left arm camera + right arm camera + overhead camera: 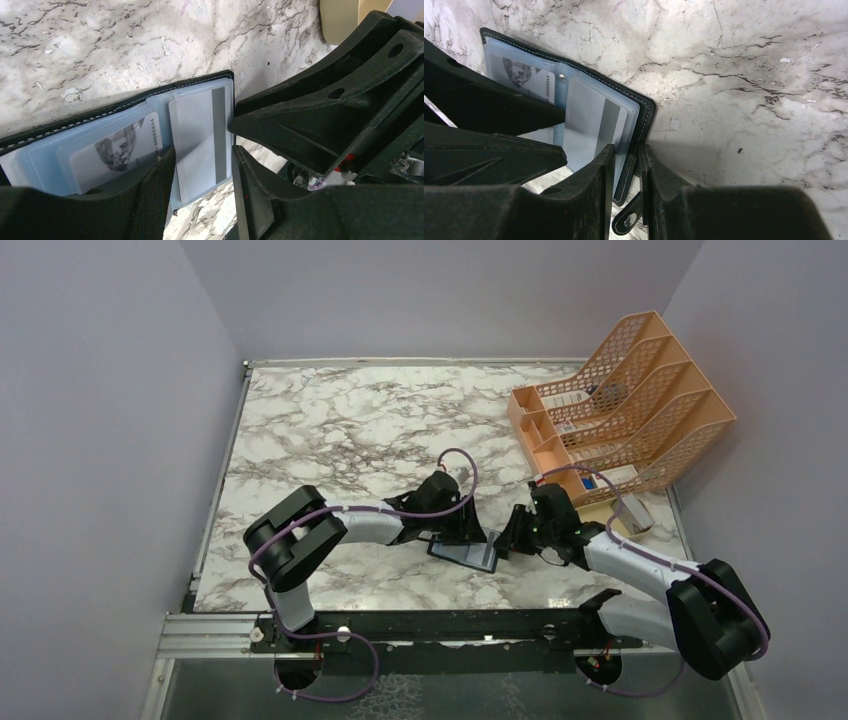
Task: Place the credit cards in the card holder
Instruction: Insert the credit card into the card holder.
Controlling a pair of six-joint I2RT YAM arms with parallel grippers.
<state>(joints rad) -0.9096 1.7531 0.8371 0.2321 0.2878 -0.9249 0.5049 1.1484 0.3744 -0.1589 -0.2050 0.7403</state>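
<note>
**Desk:** What is shown on the marble table (pixel 350 430)?

**Caption:** The card holder (pixel 465 552) is seen lying open and flat, directly beneath the two gripper heads. Its black outer edge is pinched by the right gripper (pixel 627 150), whose fingers are pressed nearly together on it. The snap tab (pixel 626 220) is seen just below those fingers.

**Desk:** And the left gripper (pixel 203 150)?

**Caption:** Its fingers are spread. One is laid over the inner page. The other is set just past the holder's outer edge, close against the right gripper's fingertips.

**Desk:** Where are the credit cards?

**Caption:** Two are seen at the holder's clear sleeves. A card with a grey stripe (pixel 197 142) is framed between the left gripper's fingers. A patterned card (pixel 117 150) with printed digits is partly covered by the finger laid on its page. Whether the striped one is fully tucked in cannot be told.

**Desk:** Anything else?

**Caption:** An orange mesh rack (pixel 620 410) is seen well beyond the right gripper.
</note>
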